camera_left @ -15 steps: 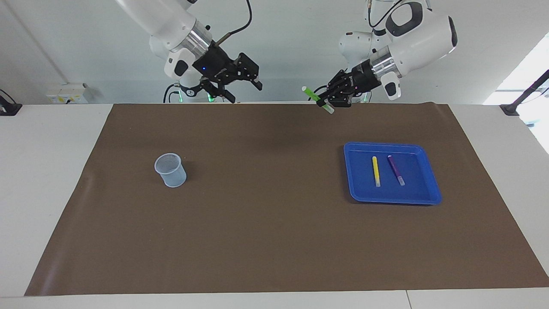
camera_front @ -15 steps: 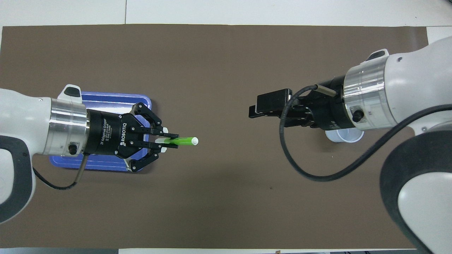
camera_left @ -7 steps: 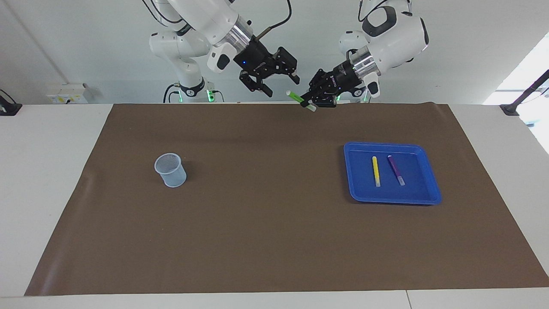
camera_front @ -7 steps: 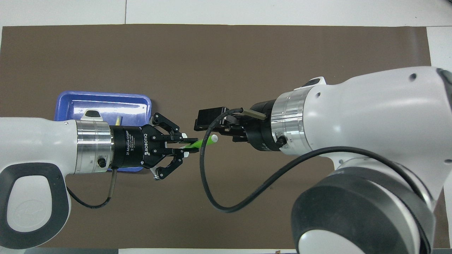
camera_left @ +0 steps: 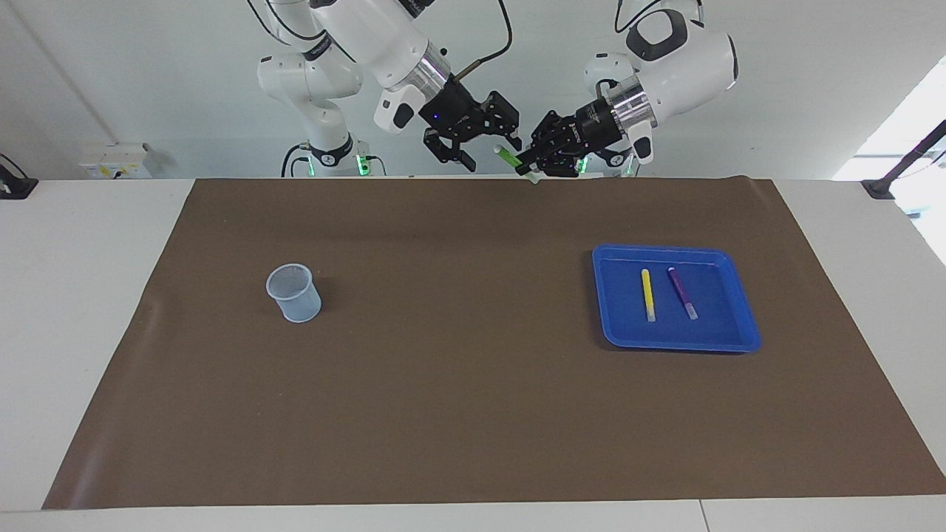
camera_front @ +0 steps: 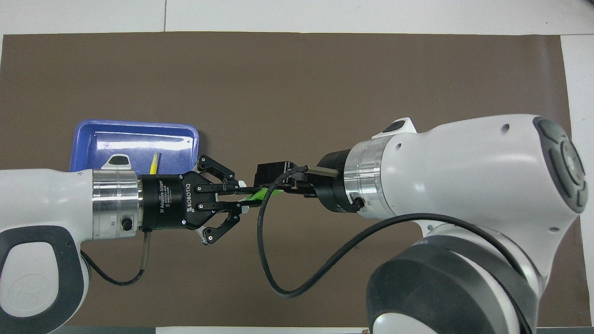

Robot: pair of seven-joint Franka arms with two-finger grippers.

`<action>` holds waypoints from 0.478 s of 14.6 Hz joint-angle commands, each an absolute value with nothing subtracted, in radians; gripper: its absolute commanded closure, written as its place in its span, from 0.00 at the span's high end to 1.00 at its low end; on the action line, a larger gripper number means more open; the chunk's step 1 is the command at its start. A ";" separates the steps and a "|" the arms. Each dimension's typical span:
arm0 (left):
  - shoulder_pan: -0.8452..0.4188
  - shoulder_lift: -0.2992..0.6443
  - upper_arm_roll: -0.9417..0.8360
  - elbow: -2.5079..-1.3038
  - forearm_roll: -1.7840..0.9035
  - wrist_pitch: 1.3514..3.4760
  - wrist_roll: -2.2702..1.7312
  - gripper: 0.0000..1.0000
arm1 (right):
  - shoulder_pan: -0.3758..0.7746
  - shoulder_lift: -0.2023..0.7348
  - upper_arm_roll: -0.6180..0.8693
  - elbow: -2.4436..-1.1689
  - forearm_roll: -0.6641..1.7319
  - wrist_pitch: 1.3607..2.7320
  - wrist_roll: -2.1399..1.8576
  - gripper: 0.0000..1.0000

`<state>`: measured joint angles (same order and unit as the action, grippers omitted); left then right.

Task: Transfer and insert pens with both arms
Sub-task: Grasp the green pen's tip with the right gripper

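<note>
Left end effector [camera_front: 248,197] clamped on green pen [camera_front: 260,195]; right end effector [camera_front: 271,178] spread around pen's free end, above brown mat [camera_front: 297,83].

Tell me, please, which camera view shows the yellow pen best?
The facing view: there the whole yellow pen lies in the blue tray beside the purple pen, with nothing over it. In the overhead view the left arm covers most of it, so only a short piece shows.

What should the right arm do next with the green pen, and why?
Probably close the right gripper on the green pen. Its fingers are open around the pen's free end, while the left gripper holds the other end shut, in mid-air over the brown mat.
</note>
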<state>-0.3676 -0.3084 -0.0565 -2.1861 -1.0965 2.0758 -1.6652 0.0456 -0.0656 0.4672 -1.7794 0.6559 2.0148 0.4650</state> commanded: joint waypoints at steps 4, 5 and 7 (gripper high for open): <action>-0.380 -0.342 -0.049 -2.227 -1.123 2.103 -1.644 0.00 | 0.031 -0.083 0.474 -1.799 0.664 2.023 0.428 1.00; -0.383 -0.342 -0.049 -2.229 -1.123 2.105 -1.644 0.00 | 0.031 -0.090 0.474 -1.799 0.664 2.016 0.425 1.00; -0.385 -0.342 -0.049 -2.230 -1.123 2.108 -1.637 0.00 | 0.031 -0.097 0.472 -1.796 0.664 1.984 0.414 1.00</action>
